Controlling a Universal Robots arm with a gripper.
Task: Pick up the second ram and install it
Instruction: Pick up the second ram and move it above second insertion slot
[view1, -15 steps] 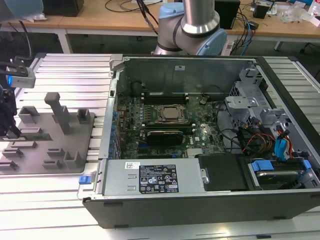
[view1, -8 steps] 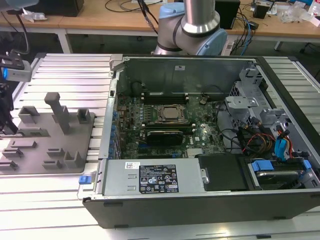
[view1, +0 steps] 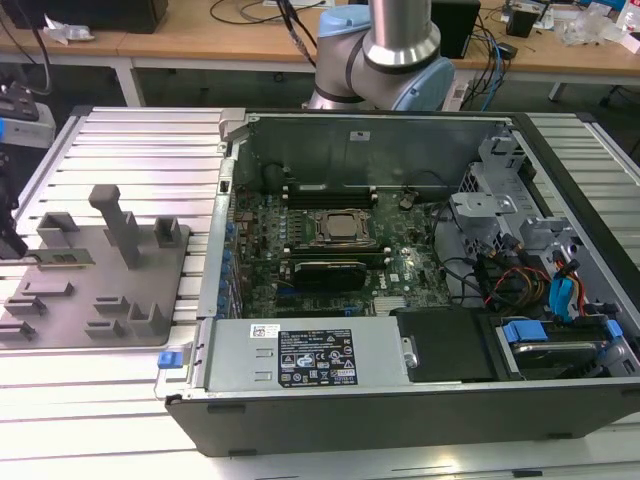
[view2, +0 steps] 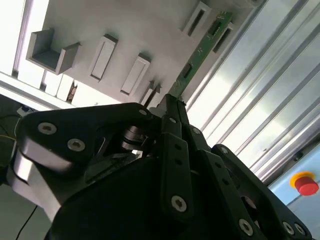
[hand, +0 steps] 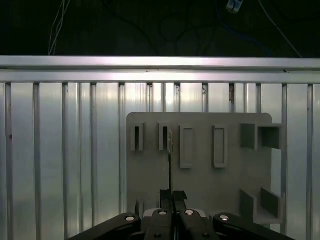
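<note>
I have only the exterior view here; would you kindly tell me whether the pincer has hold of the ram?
Observer: Yes. In the second wrist view the pincer is shut on one end of the ram.
Operator: Thank you. How does the ram lie relative to the tray?
Observer: In the first wrist view the ram shows edge-on, as a thin line over the tray, with its far end beside a narrow slot. I cannot tell whether it touches the tray.
</note>
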